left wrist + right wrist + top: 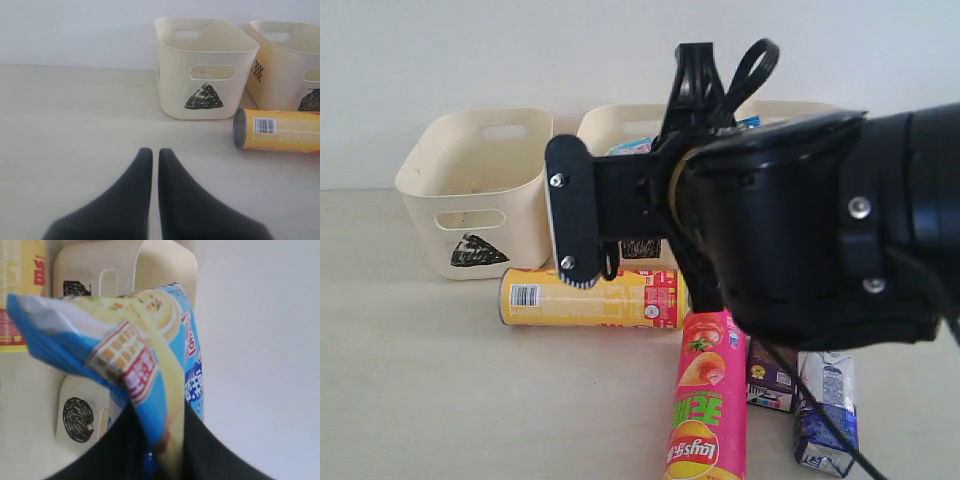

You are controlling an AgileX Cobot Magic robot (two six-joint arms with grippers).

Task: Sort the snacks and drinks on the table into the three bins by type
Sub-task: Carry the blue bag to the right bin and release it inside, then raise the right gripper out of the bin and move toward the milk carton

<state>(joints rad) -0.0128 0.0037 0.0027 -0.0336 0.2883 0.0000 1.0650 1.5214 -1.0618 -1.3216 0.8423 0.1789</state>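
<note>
Cream bins (470,190), two chip cans (590,298), two cartons (825,410), one bag (145,355).

On the tabletop (410,380), one chip can (592,298) lies before the bins (475,190); another can (705,400) lies nearer, cartons (800,395) to its right, seemingly touching.

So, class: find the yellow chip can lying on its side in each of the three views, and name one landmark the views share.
Exterior view: the yellow chip can lies on its side at centre, in front of the bins, behind the pink Lay's can.
Left wrist view: at the right edge, barcode end showing, beside the triangle bin.
Right wrist view: only a yellow strip at the top left corner.
Shared landmark: the cream bins.
</note>
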